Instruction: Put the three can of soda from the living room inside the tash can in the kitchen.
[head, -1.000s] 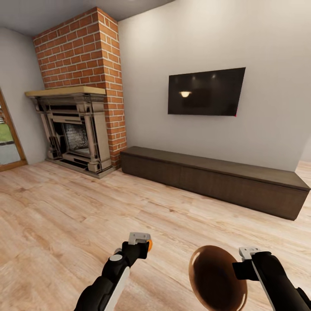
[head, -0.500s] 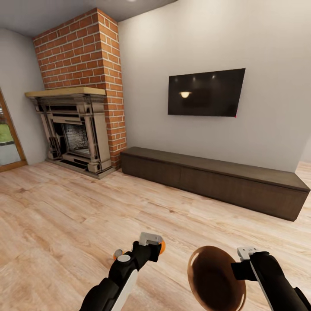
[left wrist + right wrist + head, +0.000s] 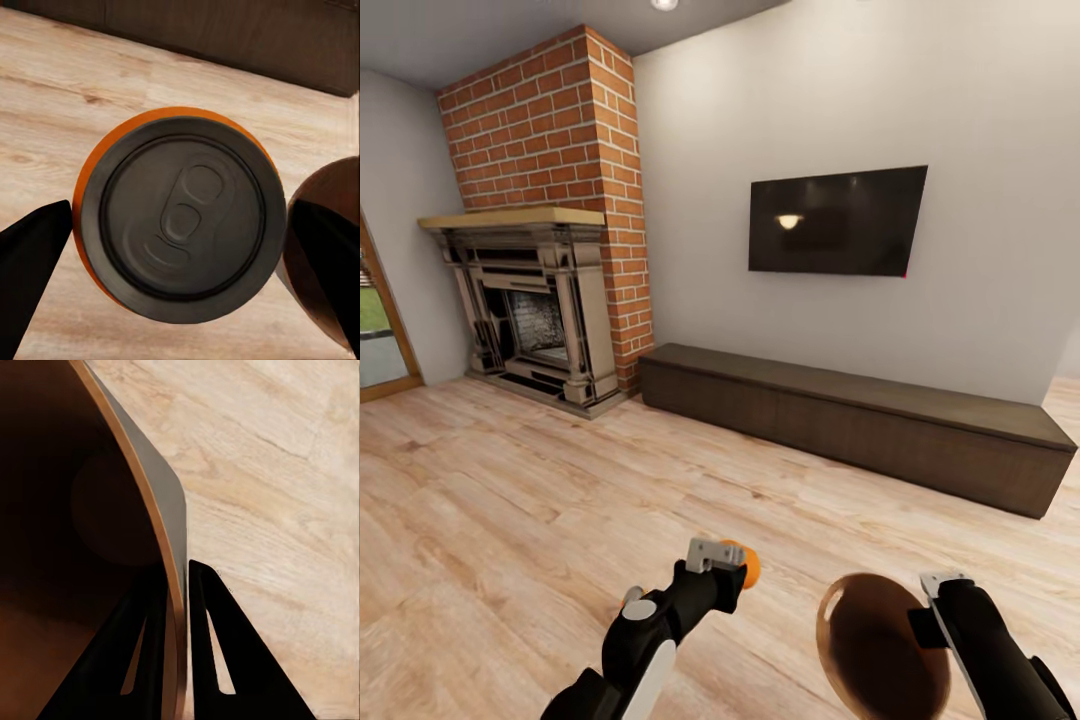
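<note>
While both arms carry their loads in the living room, one orange can is about to meet the bin.

Held in the left gripper point(image 3: 722, 562), an orange soda can point(image 3: 180, 225) sits clamped between the jaws, close beside the trash can point(image 3: 880, 645), whose rim the right gripper point(image 3: 180, 585) pinches with narrow jaws, mouth tilted toward the can. No can shows inside the copper-brown bin from what I can see, though part of it is dark. By my judgement this can is not yet dropped in, and the other two cans remain to be dealt with, as does the kitchen.
</note>
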You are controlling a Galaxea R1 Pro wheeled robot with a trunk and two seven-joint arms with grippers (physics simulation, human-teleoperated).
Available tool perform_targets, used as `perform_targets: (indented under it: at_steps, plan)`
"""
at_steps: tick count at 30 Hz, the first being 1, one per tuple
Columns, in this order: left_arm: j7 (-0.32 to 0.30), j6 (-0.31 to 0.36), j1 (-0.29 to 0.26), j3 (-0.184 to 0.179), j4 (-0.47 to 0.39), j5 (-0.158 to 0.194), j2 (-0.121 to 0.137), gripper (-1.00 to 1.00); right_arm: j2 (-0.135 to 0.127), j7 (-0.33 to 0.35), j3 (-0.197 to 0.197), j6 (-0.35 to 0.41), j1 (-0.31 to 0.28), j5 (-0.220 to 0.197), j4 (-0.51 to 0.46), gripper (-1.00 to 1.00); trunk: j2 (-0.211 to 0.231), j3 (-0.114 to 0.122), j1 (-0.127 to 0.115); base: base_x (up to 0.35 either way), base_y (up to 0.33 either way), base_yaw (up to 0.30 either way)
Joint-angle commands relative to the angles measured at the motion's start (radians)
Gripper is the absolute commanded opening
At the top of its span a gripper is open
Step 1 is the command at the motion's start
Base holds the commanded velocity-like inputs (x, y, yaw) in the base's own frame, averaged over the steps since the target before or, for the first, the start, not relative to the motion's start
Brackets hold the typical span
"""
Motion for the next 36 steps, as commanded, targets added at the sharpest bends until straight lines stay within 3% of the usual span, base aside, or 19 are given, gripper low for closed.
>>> perform_targets:
  at_steps: [1, 6, 9, 11, 18, 21, 25, 36]
  plan:
    - [0.003, 0.001, 0.008, 0.0, -0.009, -0.002, 0.0, -1.0, 0.0, 0.002, 0.0, 0.001, -0.001, -0.024, 0.001, -1.0, 0.007, 0.003, -0.004, 0.0, 0.0, 0.0]
    - [0.0, 0.003, 0.036, -0.003, -0.053, -0.001, 0.002, -1.0, 0.0, -0.015, 0.0, 0.001, -0.004, -0.024, 0.007, -1.0, 0.042, 0.019, -0.023, 0.0, 0.0, 0.0]
    - [0.0, 0.004, 0.049, -0.026, -0.063, -0.001, 0.002, -1.0, 0.001, -0.018, 0.0, 0.001, -0.004, -0.024, 0.009, -1.0, 0.063, 0.028, -0.035, 0.0, 0.0, 0.0]
    - [-0.001, 0.024, 0.07, -0.074, -0.088, -0.001, 0.002, -1.0, 0.003, -0.019, 0.0, 0.001, -0.005, -0.024, 0.012, -1.0, 0.077, 0.035, -0.042, 0.0, 0.0, 0.0]
    - [-0.003, 0.043, 0.082, -0.115, -0.112, 0.0, 0.002, -1.0, 0.02, -0.019, 0.001, 0.001, -0.005, -0.021, 0.021, -1.0, 0.126, 0.057, -0.069, 0.0, 0.0, 0.0]
    - [-0.002, 0.046, 0.104, -0.174, -0.126, 0.0, 0.002, -1.0, 0.028, -0.02, 0.001, 0.001, -0.005, -0.02, 0.025, -1.0, 0.147, 0.066, -0.081, 0.0, 0.0, 0.0]
    - [-0.002, 0.046, 0.125, -0.206, -0.131, 0.0, 0.002, -1.0, 0.03, -0.02, 0.002, 0.001, -0.005, -0.019, 0.026, -1.0, 0.175, 0.079, -0.096, 0.0, 0.0, 0.0]
    - [-0.002, 0.047, 0.135, -0.227, -0.133, 0.0, 0.002, -1.0, 0.032, -0.02, 0.002, 0.001, -0.005, -0.019, 0.032, -1.0, 0.252, 0.113, -0.138, 0.0, 0.0, 0.0]
